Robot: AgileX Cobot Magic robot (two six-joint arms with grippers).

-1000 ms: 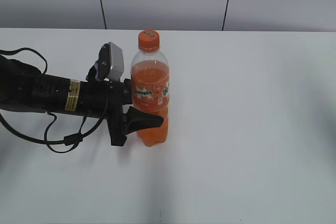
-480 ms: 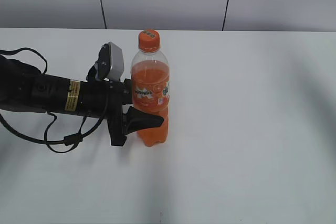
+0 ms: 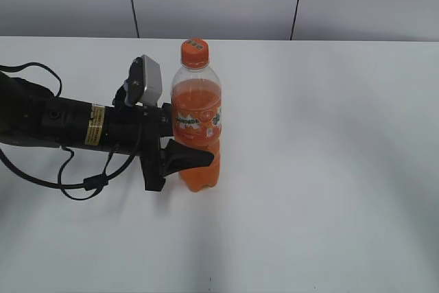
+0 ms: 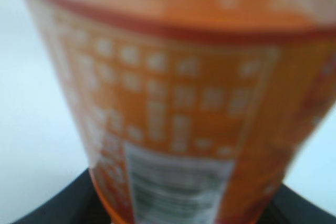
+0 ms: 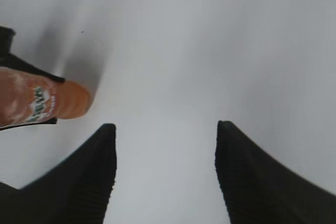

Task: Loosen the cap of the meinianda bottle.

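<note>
The left gripper clamped the ridged clear meinianda bottle, ribbed orange cap on; the right gripper hung spread, empty.

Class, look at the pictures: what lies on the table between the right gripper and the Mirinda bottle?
Nothing: bare white table separates right gripper from bottle, shown in the right wrist view.
</note>
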